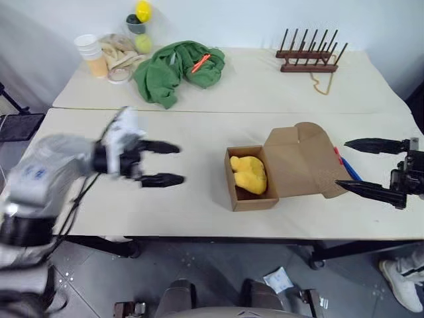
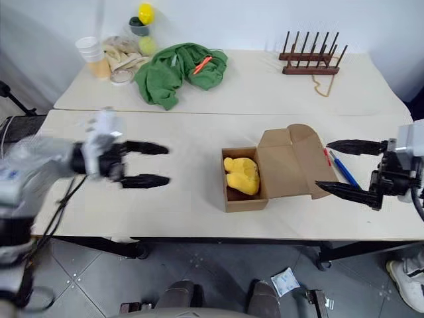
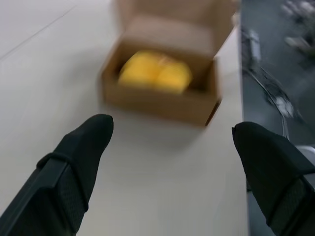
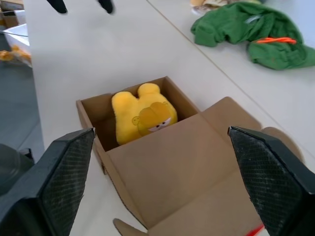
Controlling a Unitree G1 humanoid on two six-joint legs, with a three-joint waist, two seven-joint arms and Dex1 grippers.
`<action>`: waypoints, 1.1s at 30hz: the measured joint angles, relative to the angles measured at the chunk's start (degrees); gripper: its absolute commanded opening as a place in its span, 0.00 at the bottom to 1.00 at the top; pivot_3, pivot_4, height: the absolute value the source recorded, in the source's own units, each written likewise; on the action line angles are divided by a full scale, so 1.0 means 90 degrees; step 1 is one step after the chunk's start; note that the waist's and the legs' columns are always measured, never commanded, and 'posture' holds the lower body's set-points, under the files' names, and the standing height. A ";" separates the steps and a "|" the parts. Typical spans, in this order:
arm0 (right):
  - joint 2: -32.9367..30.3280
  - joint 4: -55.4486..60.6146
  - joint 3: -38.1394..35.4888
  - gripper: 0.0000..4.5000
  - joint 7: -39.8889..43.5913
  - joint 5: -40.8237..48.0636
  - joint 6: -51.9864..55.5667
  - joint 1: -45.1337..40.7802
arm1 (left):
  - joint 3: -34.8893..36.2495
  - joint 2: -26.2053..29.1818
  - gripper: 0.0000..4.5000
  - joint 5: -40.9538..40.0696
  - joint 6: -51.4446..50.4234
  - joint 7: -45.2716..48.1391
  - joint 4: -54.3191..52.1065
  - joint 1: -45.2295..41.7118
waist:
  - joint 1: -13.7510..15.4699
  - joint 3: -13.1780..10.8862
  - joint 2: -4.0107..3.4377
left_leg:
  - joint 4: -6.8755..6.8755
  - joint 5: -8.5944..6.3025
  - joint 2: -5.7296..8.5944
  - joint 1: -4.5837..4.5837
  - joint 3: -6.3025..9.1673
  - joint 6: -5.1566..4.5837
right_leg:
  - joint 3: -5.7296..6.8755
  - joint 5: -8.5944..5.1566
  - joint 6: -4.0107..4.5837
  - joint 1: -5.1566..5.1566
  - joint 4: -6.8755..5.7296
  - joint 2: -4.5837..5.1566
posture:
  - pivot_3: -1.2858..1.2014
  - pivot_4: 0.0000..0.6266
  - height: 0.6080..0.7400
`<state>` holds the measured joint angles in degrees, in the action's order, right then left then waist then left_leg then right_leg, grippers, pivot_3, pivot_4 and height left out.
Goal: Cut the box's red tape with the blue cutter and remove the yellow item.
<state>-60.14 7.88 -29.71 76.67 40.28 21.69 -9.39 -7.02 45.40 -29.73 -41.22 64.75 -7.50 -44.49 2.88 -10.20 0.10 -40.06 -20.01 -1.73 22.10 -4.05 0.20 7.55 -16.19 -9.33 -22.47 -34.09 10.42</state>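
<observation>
The yellow item [image 1: 248, 173] lies in the open box [image 1: 252, 199], between the spread left gripper [image 1: 161, 163] and the spread right gripper [image 1: 349, 165], nearer the left.

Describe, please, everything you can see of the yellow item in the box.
The yellow item is a soft, plush-looking toy, bright yellow, with two rounded lobes at one end and a small printed face on its front. It lies inside the open box, below the rim, against the wall farthest from the folded-back lid, touching the cardboard floor. Neither gripper touches it: the left gripper and right gripper hover open on either side of the box.
</observation>
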 measured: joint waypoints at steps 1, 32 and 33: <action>0.0000 0.0023 -0.0019 1.00 -0.0015 -0.0001 0.0023 0.0050 | -0.0402 -0.0308 0.99 0.0252 0.0008 0.0006 0.0236 -0.0464 | 0.0001 0.0000 0.0001 | -0.0001 0.0000 0.0000 0.0001 -0.0001 0.0000 | 0.0001 0.0000 0.0000 0.0000 0.0002 -0.0001 | 0.52 0.24 1.00; 0.0629 0.1832 -0.0764 1.00 -0.1292 0.0547 0.0770 0.1333 | -0.3010 -0.4208 0.72 0.4384 0.3312 0.0961 0.6886 -0.4196 | 0.0023 -0.0014 0.0023 | 0.0000 -0.0002 0.0002 0.0021 0.0000 -0.0008 | 0.0005 0.0001 -0.0002 -0.0012 0.0020 0.0000 | 0.52 0.24 1.00; 0.0630 0.1832 -0.0764 1.00 -0.1297 0.0546 0.0764 0.1334 | -0.3002 -0.4215 0.66 0.4430 0.3382 0.0979 0.6918 -0.4210 | 0.0019 -0.0014 0.0023 | 0.0000 -0.0002 0.0002 0.0021 0.0000 -0.0008 | 0.0004 0.0001 -0.0002 -0.0012 0.0019 0.0000 | 0.52 0.24 1.00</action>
<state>-54.46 24.38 -36.59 64.99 45.20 28.57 2.62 -34.04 7.46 10.14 -10.78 73.56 54.76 -82.38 3.05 -10.32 0.31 -40.06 -20.02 -1.72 22.29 -4.05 0.12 7.59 -16.18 -9.35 -22.58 -33.91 10.42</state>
